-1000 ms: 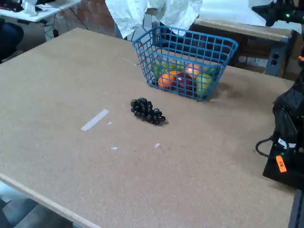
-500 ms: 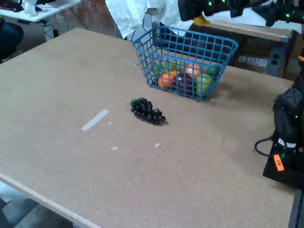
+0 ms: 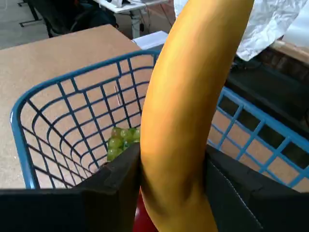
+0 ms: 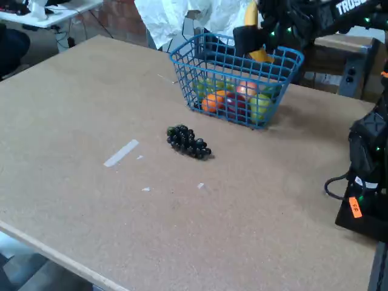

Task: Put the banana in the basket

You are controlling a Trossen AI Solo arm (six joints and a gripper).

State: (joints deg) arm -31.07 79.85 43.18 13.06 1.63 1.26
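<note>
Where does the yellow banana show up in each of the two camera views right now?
Wrist view: the smooth yellow banana fills the centre, running top to bottom, clamped between the black fingers.
Fixed view: top right of centre, over the far rim.
Shared landmark: the blue wire-grid basket.

Black arm reaching in from upper right, claw (image 4: 257, 41) angled downward, jaws clamped.

Arm moved rightward and lower in fixed view; gripper (image 4: 257, 42) with clamped banana (image 4: 253, 27) now over basket (image 4: 209, 60), previously above and behind it.
</note>
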